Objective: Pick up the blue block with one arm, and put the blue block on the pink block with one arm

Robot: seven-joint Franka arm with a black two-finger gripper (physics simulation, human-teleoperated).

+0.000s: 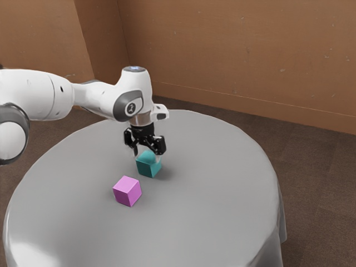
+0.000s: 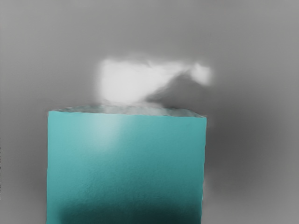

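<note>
The blue block [image 1: 148, 166] looks rigid, light and flat-sided, best pinched across opposite faces; whether the gripper [image 1: 149, 152] clamps it, I cannot tell.

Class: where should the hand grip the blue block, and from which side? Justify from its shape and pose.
Probably best: grip the blue block across two opposite upright faces, coming straight down from above. It is a cube resting flat on the table, so those faces are parallel and upright. The pink block stands apart, leaving room at the sides.
</note>
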